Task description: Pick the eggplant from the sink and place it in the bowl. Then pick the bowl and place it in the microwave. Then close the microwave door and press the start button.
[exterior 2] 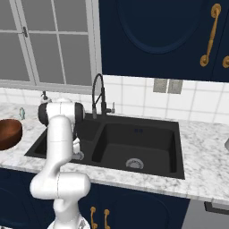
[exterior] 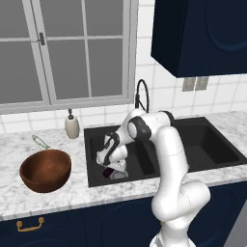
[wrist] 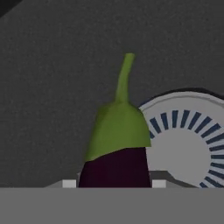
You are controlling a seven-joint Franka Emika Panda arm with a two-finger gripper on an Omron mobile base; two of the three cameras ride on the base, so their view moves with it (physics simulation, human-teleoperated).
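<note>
One eggplant sits straight ahead between the jaws, long axis running away stem-first beside the sink drain; can't tell if they grip it.

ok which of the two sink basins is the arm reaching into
The left basin, the one nearer the bowl; the fingers are down at the eggplant there, and the right basin holds none of the arm.

Before me a grey-framed paned window sits above the white marble counter, with white tiled wall and navy blue cabinets.
</note>
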